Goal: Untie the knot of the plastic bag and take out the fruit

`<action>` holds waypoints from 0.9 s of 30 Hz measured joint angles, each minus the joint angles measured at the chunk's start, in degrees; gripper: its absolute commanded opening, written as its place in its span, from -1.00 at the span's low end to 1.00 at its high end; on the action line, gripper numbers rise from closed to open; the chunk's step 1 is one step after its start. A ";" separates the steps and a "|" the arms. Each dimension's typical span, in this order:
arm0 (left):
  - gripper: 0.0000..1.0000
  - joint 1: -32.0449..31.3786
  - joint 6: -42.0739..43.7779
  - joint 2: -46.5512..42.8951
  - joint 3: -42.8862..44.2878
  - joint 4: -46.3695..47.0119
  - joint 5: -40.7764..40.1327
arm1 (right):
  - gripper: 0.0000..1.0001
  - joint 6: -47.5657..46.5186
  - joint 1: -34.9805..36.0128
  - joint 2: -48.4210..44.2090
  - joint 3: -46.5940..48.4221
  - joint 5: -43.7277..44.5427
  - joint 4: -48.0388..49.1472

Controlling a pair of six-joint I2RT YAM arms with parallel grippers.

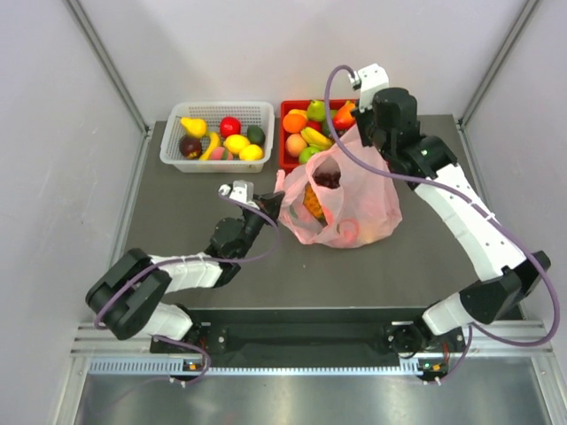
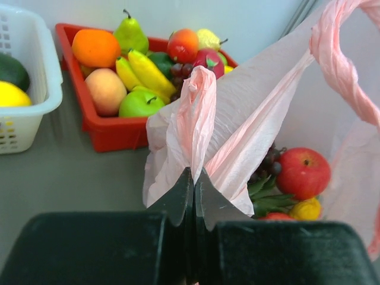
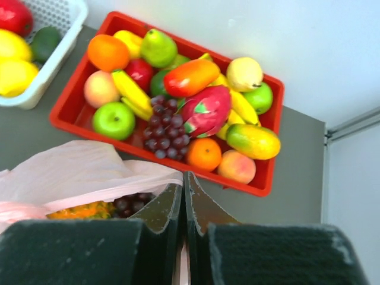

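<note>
Tugging apart could rip the thin plastic bag [image 1: 354, 208], which sits mid-bench [image 1: 354, 274] just before the full red tray [image 1: 288, 104] and white basket [image 1: 221, 105] at the far edge.

Left wrist: the left gripper [image 2: 193, 175] is clamped tight on a bag handle [image 2: 199, 113], with fruit [image 2: 303, 172] inside.

Right wrist: the right gripper [image 3: 183, 178] is closed, seemingly pinching the bag's rim. I see no knot.

The left arm [image 1: 182, 270] folds back from its base to an elbow at the far left. Its forearm then runs low, forward and to the right, to the left gripper [image 1: 271, 204], whose jaws are pressed together on a bunched fold of the plastic bag [image 1: 368, 199]. The right arm [image 1: 465, 212] bends out to the right at its elbow and stretches forward and leftward, with the wrist turned down and the right gripper [image 1: 361, 133] closed tight on thin pink plastic.
</note>
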 measured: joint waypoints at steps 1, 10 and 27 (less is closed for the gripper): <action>-1.00 0.11 -0.48 0.96 1.09 0.57 0.04 | -1.00 -0.37 -0.59 0.76 0.92 -0.04 0.11; -1.00 0.52 -5.31 9.88 -0.20 7.23 1.29 | -1.00 -0.66 -0.72 -6.99 -13.20 -5.44 7.98; 0.98 -16.39 -5.16 -23.71 -12.04 -14.49 -6.47 | -1.00 4.90 4.63 -29.22 -37.55 -15.26 8.48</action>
